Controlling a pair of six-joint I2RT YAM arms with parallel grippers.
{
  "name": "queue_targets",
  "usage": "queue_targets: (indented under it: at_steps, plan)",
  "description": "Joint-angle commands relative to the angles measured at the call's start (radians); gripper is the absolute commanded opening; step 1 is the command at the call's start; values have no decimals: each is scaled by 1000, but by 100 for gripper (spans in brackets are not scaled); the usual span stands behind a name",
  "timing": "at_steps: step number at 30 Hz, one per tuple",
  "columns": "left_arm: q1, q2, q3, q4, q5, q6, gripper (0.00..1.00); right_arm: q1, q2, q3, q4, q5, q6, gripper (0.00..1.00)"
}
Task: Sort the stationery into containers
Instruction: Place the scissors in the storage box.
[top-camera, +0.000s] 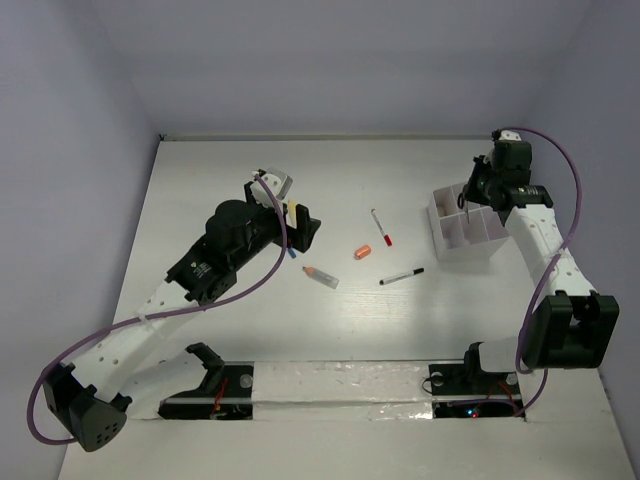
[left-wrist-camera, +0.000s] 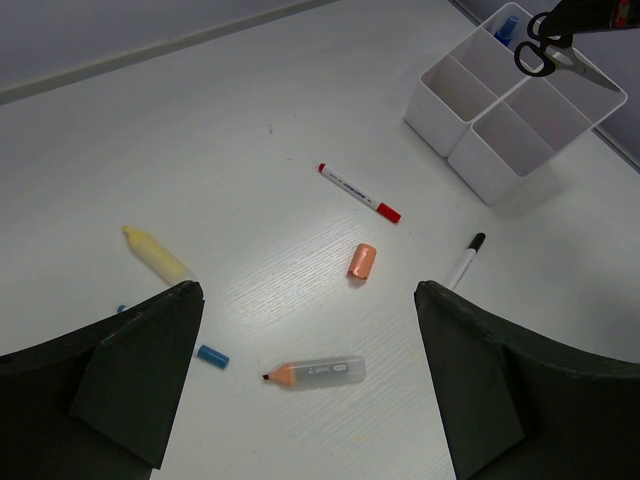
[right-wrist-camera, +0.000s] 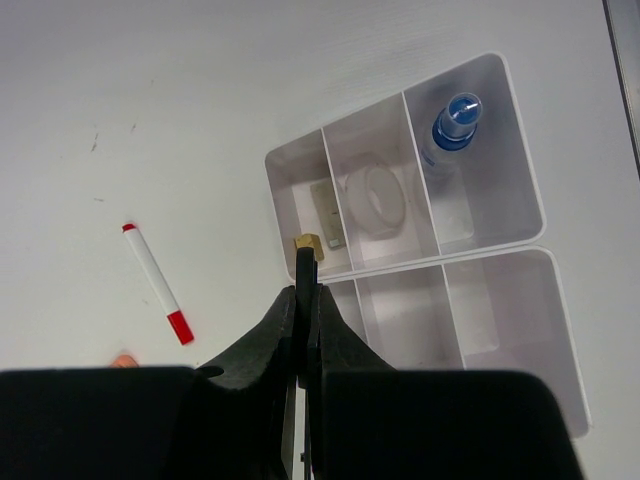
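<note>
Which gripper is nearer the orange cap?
Left. The left gripper faces the orange cap, close by; the right gripper holds scissors over the organizer, well beyond it.

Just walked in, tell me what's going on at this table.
Stationery is being sorted into a white divided box. The right hand is shut on the black-handled scissors, holding them over the box, which holds a blue-topped clear bottle and tape roll. The left hand hangs open above a red-capped pen, orange cap, black marker and orange-tipped crayon lying loose on the table.
</note>
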Motion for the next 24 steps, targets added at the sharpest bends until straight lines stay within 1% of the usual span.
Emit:
queue_targets:
  at_steps: [1,16,24]
  plan:
    - [-2,-14,-4,48,-3,-3,85,-8,-5,40,18,-23,-5,0]
    - [-2,-9,-3,48,2,-3,85,-8,-45,14,58,20,-1,0]
    - [-2,-12,-3,48,3,-3,86,-8,-61,5,58,79,-4,0]
